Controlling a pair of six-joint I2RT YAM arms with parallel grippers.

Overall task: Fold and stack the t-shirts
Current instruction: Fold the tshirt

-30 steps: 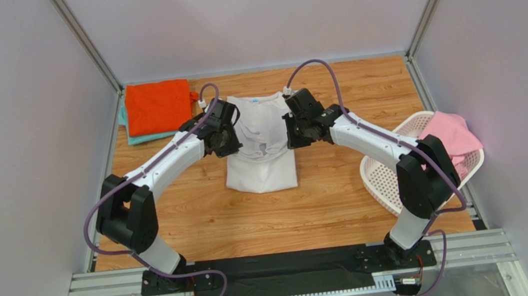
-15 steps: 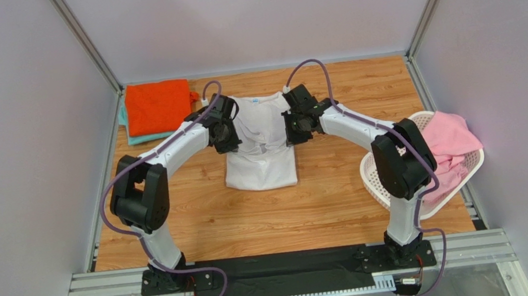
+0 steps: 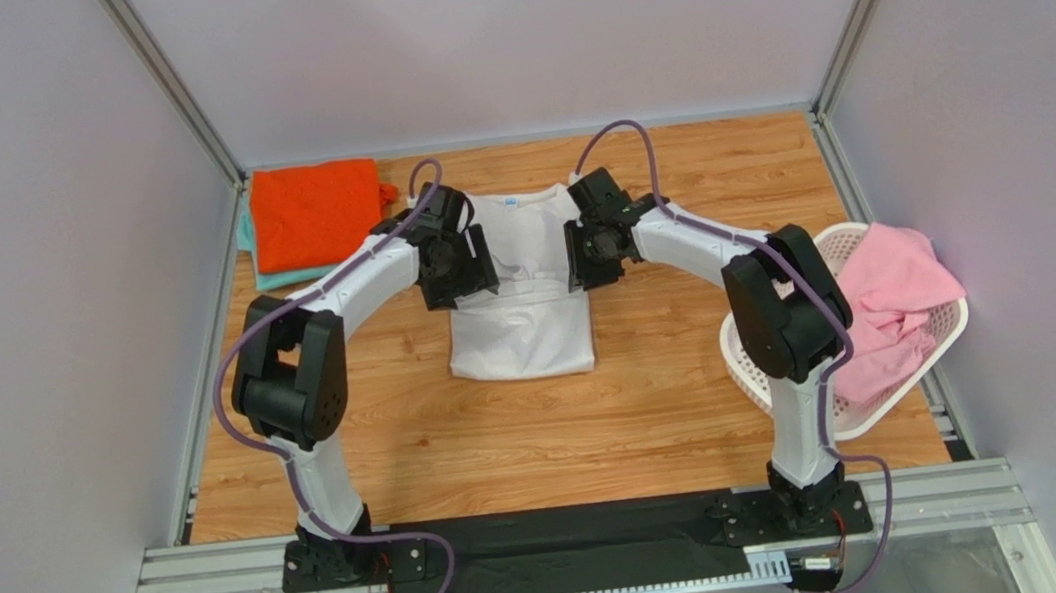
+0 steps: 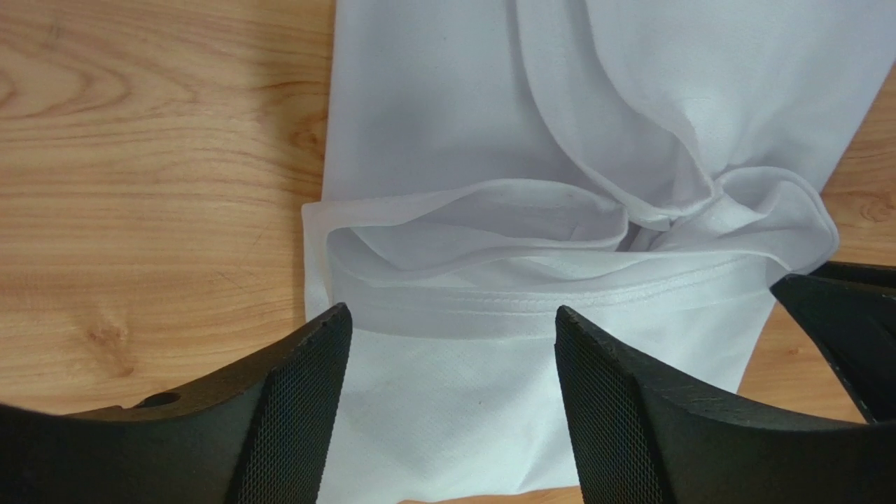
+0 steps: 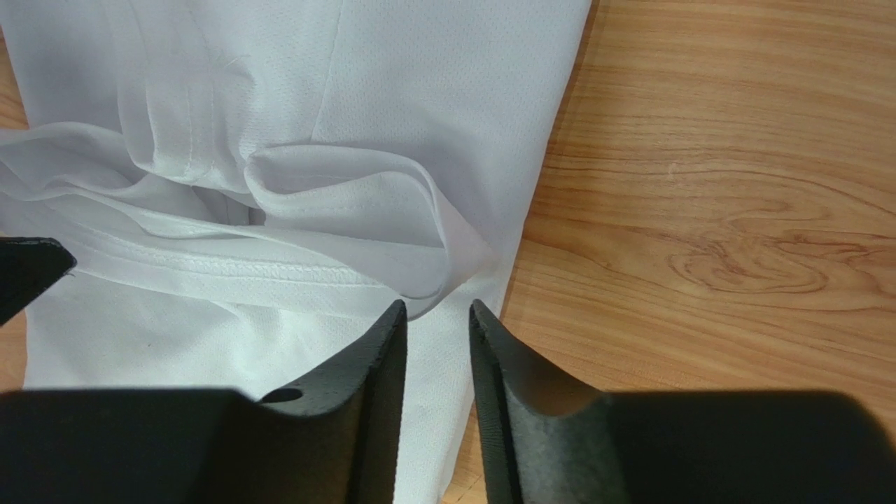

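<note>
Top camera hangs high behind the arm bases, looking down over the whole table [image 3: 685,413]. Left wrist camera sits tight above the white t-shirt [image 4: 442,126], peering down past the left gripper [image 4: 452,326]. Right wrist camera, just as close, looks down from the shirt's other edge, past the right gripper [image 5: 431,310]. All three share that shirt's doubled hem.

**White t-shirt** [image 3: 525,339]: large, centre of frame on the bench [image 3: 400,433]. Folded lengthwise into a narrow rectangle, with a small blue neck label [image 3: 523,201] at its upper end. A stitched hem [image 4: 547,294] crosses the middle, with loose puffed layers bunched along it.

**Orange t-shirt** [image 3: 312,211]: upper left, folded flat and squarish, stacked on the teal t-shirt.

**Teal t-shirt** [image 3: 278,279]: only its left and lower edges show.

**Pink t-shirt** [image 3: 899,284]: right of frame, crumpled and unfolded, heaped in the basket [image 3: 947,328].
</note>
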